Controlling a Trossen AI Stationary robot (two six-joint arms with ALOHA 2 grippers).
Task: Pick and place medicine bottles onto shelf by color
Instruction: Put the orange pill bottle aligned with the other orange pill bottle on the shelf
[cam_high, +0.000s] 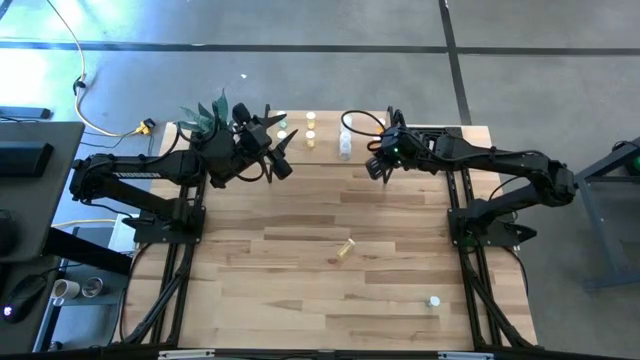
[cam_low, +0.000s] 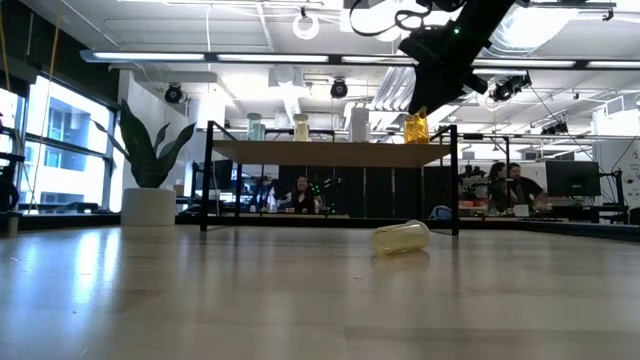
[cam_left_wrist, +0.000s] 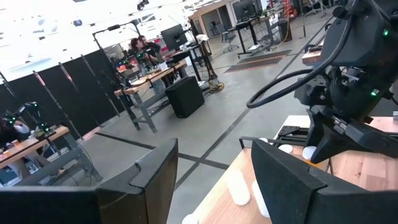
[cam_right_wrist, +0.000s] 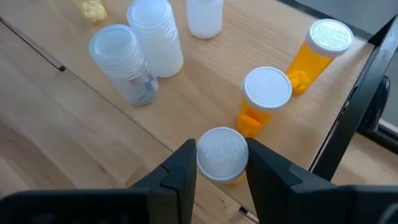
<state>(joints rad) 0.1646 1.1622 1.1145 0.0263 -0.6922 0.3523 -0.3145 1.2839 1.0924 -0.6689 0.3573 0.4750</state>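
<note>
On the shelf (cam_low: 330, 152), most of the work looks done: bottles are lined up along the top in colour groups. From the low view, a greenish bottle (cam_low: 256, 127), a yellowish bottle (cam_low: 301, 128), a white bottle (cam_low: 359, 124) and an orange bottle (cam_low: 416, 127) are seen standing in a row. In the right wrist view more are seen: two clear-white ones (cam_right_wrist: 155, 37) side by side, a third white one behind, and two standing orange bottles (cam_right_wrist: 264, 96) near the shelf's corner.

The right claw (cam_right_wrist: 222, 165) is held over that orange corner, pinched on an orange bottle with a white cap (cam_right_wrist: 222, 153); fingers (cam_right_wrist: 180, 167) are pressed against the cap on both sides. Placement beside the other oranges is judged to be the step in hand; whether its base is already down cannot be told.

The left claw (cam_left_wrist: 214, 180) is parked near the shelf's far-left end by the plant (cam_high: 207, 115), fingers spread, nothing held.

Left to do, judged from the high view: one yellow bottle (cam_high: 345, 248) is lying on its side mid-bench (cam_high: 300, 290), and one white-capped bottle (cam_high: 434, 300) is standing near the bench's front-right corner, well apart from the shelf. Both are still to be picked.

Contents: the bottles are translucent. Something small and coloured is visible at the bottom of one clear bottle (cam_right_wrist: 121, 62), and the orange bottles and a yellow one on the shelf also show coloured contents; the rest look empty or cannot be judged. All caps are on.
</note>
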